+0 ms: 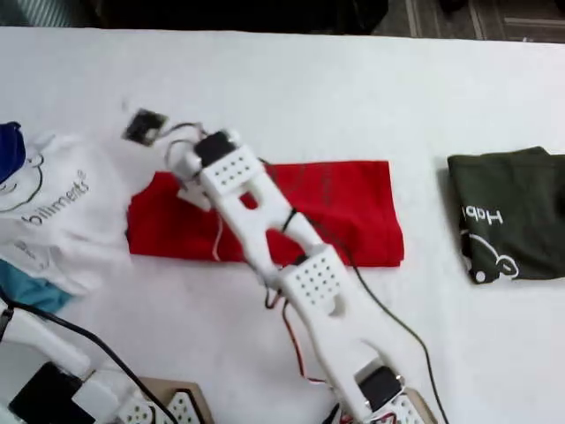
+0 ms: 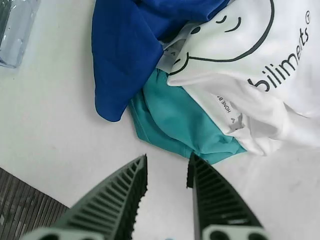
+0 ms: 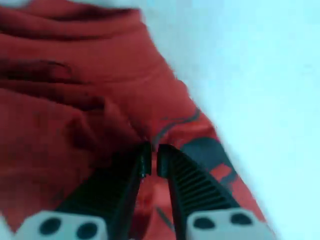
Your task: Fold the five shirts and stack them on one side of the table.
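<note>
Your right gripper (image 3: pixel 150 161): pinched a fold of the red shirt (image 3: pixel 75 100), fingers almost together.
Your left gripper (image 2: pixel 167 162): stood parted, empty, over the table (image 2: pixel 60 125) beside the teal shirt (image 2: pixel 175 120).
Red shirt: lay folded mid-table.
Dark green shirt (image 1: pixel 508 216): folded, right side.
White shirt (image 1: pixel 62 212), blue shirt (image 2: pixel 125 55): heaped with the teal one, left side.

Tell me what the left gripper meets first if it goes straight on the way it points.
Probably the crumpled teal fabric shirt, just ahead of the left gripper; its height over the table is unclear.
</note>
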